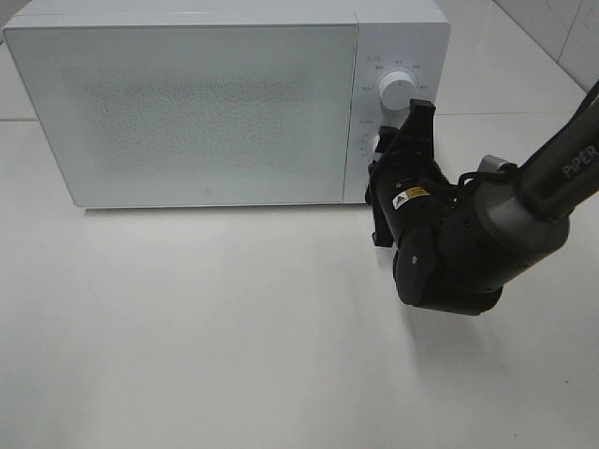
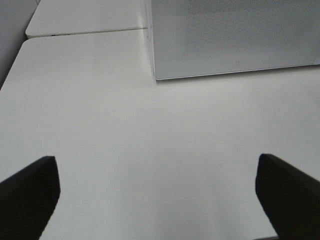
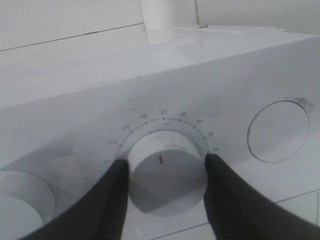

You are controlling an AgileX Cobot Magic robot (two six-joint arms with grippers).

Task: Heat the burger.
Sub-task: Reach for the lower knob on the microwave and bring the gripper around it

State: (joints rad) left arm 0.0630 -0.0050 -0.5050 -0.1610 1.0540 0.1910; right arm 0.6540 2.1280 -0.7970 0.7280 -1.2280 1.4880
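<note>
Right gripper [image 3: 166,165] clamps lower dial [image 3: 167,182] of microwave [image 1: 234,103]; door [image 1: 187,112] closed.

- 1 white microwave [image 1: 187,103].
- 2 raised round knobs on its control panel: 1 upper knob [image 1: 398,91] and 1 numbered knob [image 3: 165,175].
- 1 flat round button [image 3: 278,131] on the same panel.
- 9 numerals, 1 to 9, around the numbered knob, and 1 red mark [image 3: 160,160] on its face.
- 2 grippers: 1 left gripper [image 2: 156,162] and 1 right gripper [image 3: 166,165].
- 2 dark fingers [image 2: 30,195] on each gripper, 4 in all.
- 1 black arm [image 1: 524,206] in the exterior high view.
- 2 white tabletops in the left wrist view: 1 near tabletop [image 2: 100,125] and 1 far tabletop [image 2: 85,17].
</note>
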